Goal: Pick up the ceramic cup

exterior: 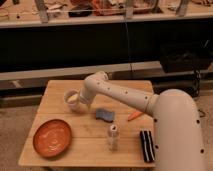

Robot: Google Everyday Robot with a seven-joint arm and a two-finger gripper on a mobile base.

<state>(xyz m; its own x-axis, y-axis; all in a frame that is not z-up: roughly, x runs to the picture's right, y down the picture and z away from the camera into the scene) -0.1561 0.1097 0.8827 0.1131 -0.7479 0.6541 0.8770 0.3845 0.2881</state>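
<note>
The ceramic cup (71, 99) is small and cream-white with a yellowish inside. It sits at the back left of the wooden table (60, 122). My gripper (80, 100) is right at the cup's right side, at the end of the white arm (120, 95) that reaches in from the right. The arm's end hides the fingers and the cup's right edge.
An orange plate (52, 137) lies at the front left. A blue sponge (105, 115) and an orange carrot-like piece (134, 116) lie mid-table. A tall whitish shaker (113, 137) stands near the front, a black striped object (146, 145) at the front right. A dark shelf runs behind.
</note>
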